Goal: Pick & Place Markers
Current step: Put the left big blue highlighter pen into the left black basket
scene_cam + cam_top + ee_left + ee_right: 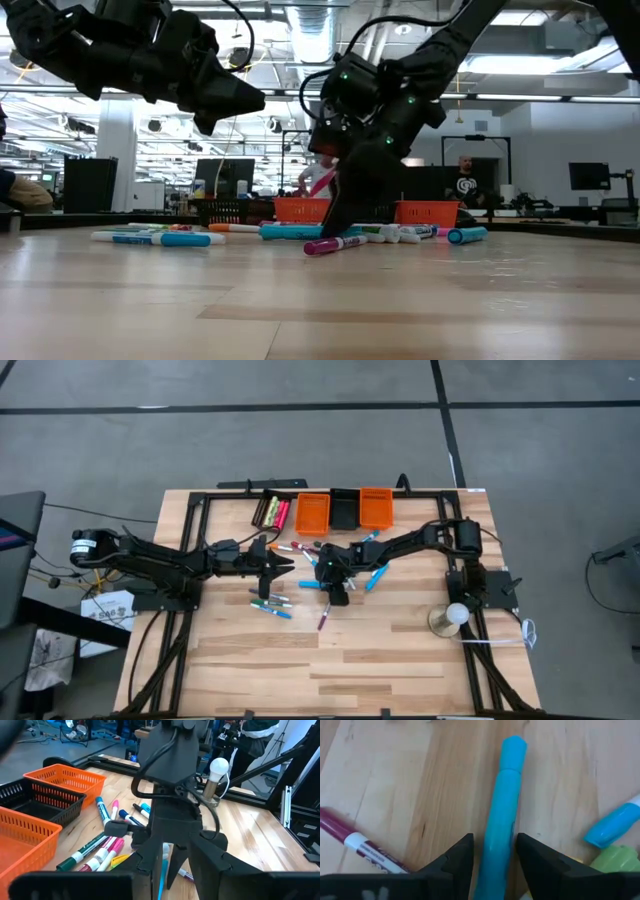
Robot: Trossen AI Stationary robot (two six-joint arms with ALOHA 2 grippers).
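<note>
I have the right gripper (492, 857) low over the table's middle, fingers parted astride a blue marker (502, 810) whose long axis runs straight out between them, so closing should pinch it. My left gripper (283, 565) waits just left, slightly parted, empty.

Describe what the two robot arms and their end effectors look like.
Both arms are matte black with boxy jointed links and black cables looped along them. The left end effector tapers to two pointed dark fingers. The right end effector has two angular black fingers; small green lights glow on its wrist housing.
</note>
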